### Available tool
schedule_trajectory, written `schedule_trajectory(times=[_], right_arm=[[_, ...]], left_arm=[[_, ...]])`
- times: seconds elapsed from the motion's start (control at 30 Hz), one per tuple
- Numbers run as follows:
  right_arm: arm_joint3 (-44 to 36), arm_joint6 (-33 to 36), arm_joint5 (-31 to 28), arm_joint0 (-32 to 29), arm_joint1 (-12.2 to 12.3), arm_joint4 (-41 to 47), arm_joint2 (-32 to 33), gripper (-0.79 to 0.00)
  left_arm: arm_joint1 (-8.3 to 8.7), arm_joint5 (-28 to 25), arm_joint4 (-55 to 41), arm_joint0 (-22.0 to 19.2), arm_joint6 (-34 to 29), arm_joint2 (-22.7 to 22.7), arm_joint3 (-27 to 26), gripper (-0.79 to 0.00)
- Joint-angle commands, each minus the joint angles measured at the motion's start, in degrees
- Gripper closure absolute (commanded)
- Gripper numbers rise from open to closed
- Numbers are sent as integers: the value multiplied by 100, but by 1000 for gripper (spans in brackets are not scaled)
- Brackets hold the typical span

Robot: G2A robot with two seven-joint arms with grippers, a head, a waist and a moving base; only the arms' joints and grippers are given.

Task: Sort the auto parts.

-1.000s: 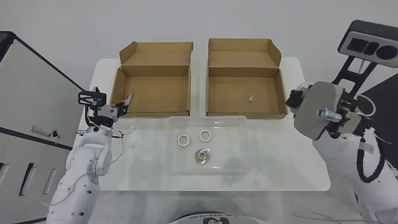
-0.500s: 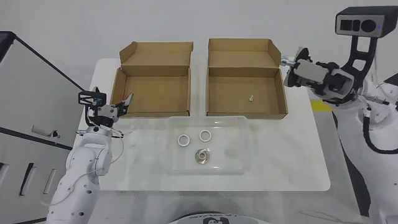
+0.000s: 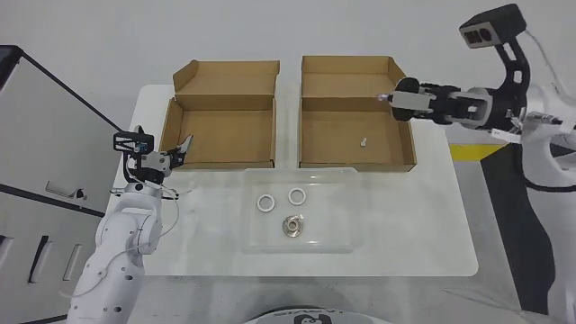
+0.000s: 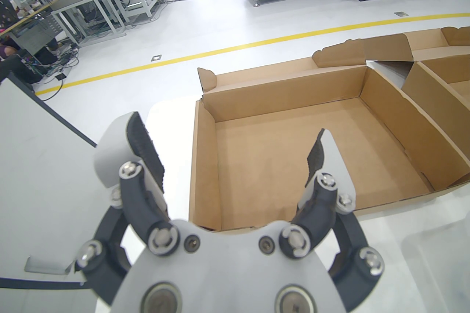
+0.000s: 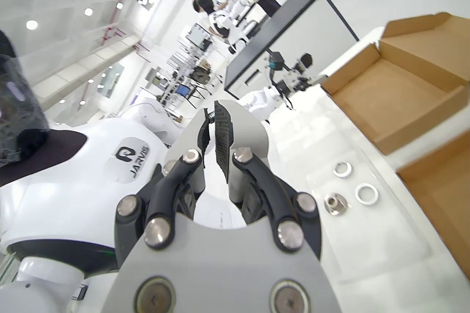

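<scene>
Auto parts (image 3: 297,196) mostly in clear tray (image 3: 337,229) at front-centre of table (image 3: 432,225): 2 white rings (image 3: 266,203) side by side, not touching, and a metal flanged bushing (image 3: 292,226) just nearer the robot, between them. Behind tray, 2 open cardboard boxes stand side by side. One small screw (image 3: 364,141) lies on floor of right box (image 3: 333,135), towards its right wall.

R gripper (image 3: 389,99) hangs over right box's far-right corner, fingers pressed nearly together, pinching a small threaded part (image 5: 209,116) at the very tips.

L gripper (image 3: 183,144) sits just beside near-left corner of left box (image 3: 220,135), above table, claw spread wide, pointing across box.
</scene>
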Motion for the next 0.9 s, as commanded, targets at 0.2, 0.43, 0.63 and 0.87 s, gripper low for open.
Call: schedule_trajectory(times=[0.2,0.43,0.63,0.87], right_arm=[[492,493,352,452,49,-1140,-420,0],[989,847,357,920,39,-1809,-973,0],[1436,1012,273,1404,-12,-2284,-1501,0],[1924,1058,202,1902,-100,-2814,-2103,0]], left_arm=[[0,0,0,0,0,0,0,-785],[0,0,0,0,0,0,0,-785],[0,0,0,0,0,0,0,-785],[0,0,0,0,0,0,0,-785]])
